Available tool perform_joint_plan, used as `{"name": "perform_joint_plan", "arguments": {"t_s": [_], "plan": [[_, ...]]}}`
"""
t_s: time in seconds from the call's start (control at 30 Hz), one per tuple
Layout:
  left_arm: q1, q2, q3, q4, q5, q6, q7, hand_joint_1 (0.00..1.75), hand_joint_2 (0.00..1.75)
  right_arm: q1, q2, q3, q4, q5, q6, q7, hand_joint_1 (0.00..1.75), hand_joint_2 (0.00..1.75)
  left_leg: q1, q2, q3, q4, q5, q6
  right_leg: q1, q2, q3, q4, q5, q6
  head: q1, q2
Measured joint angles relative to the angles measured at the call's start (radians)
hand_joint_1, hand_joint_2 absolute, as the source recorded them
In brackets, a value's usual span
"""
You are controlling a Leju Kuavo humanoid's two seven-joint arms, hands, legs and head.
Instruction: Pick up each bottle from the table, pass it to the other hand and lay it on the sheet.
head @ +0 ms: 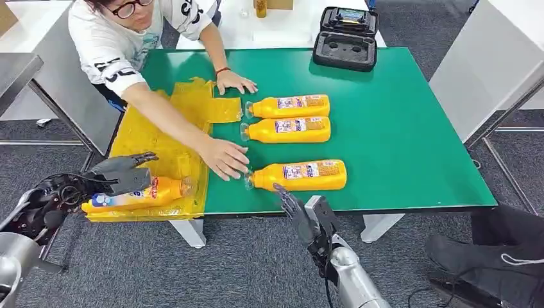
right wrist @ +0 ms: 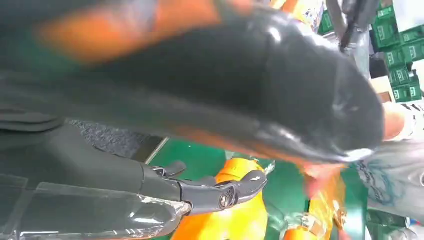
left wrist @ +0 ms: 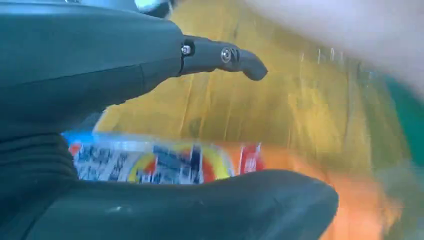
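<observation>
Three orange bottles lie on the green table (head: 398,128): two side by side (head: 289,106) (head: 287,129) and one nearer me (head: 298,174). Another orange bottle (head: 138,196) lies on the yellow sheet (head: 160,138) at its front edge. My left hand (head: 122,174) is over that bottle's base end with its fingers stretched out. In the left wrist view a finger (left wrist: 225,56) stands apart from the bottle (left wrist: 165,162), with sheet (left wrist: 280,100) showing between them. My right hand (head: 298,212) is open at the table's front edge, just short of the nearest bottle (right wrist: 235,220).
A person leans over the table's far left corner. One of their hands (head: 224,157) lies on the table beside the nearest bottle's cap, the other (head: 234,82) by the sheet's far corner. A black case (head: 346,38) sits at the far edge.
</observation>
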Motion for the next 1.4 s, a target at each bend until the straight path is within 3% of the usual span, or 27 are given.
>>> {"name": "perform_joint_plan", "arguments": {"t_s": [0.1,0.13,0.17,0.5,0.77,1.0,1.4], "plan": [[0.026,-0.038,0.039,-0.029,0.059,0.146,-0.024,0.0,0.0,0.004,0.0,0.002,-0.004,0.006,-0.005,-0.008,0.0,0.0,-0.001,0.0,0.0,0.0,0.0,0.0,-0.001,0.0,0.0,0.0,0.0,0.0,0.0,0.0],[0.044,-0.056,0.063,-0.048,0.095,0.19,-0.041,0.0,1.75,0.007,0.0,0.003,-0.01,0.011,-0.01,-0.009,0.0,0.0,-0.001,0.0,0.0,0.0,0.0,0.0,-0.001,0.0,0.0,0.0,0.0,0.0,0.0,0.0],[0.066,-0.08,0.09,-0.071,0.145,0.226,-0.064,0.0,1.75,0.009,0.0,0.004,-0.019,0.023,-0.016,-0.008,0.0,1.75,-0.001,0.0,0.0,0.0,0.0,0.0,-0.001,0.0,0.0,0.0,0.0,0.0,0.0,0.0],[0.322,-0.296,0.317,-0.358,0.441,0.316,-0.195,0.0,1.75,-0.008,-0.017,0.027,-0.134,0.089,-0.067,0.085,0.0,1.75,-0.001,0.001,-0.001,0.0,-0.001,0.0,-0.001,0.0,0.0,-0.001,0.0,0.0,0.0,0.0],[0.374,-0.398,0.386,-0.443,0.551,0.341,-0.243,0.0,1.75,-0.063,-0.053,0.063,-0.214,0.149,-0.094,0.131,0.0,1.75,-0.001,0.0,-0.001,0.0,0.0,0.0,-0.001,0.0,0.0,0.0,0.0,0.0,0.0,0.0],[0.384,-0.433,0.399,-0.442,0.553,0.392,-0.263,0.0,1.75,-0.263,-0.102,0.174,-0.13,0.206,-0.118,0.215,0.0,1.75,-0.001,0.0,0.0,0.0,0.001,0.001,-0.001,0.0,0.0,0.0,0.001,0.001,0.0,0.0],[0.372,-0.433,0.399,-0.378,0.532,0.433,-0.278,0.0,1.75,-0.536,-0.188,0.283,0.143,0.233,-0.002,0.347,0.0,1.75,-0.001,-0.001,-0.001,0.001,0.001,0.001,-0.001,0.0,0.0,0.0,0.001,0.001,0.0,0.0]]}}
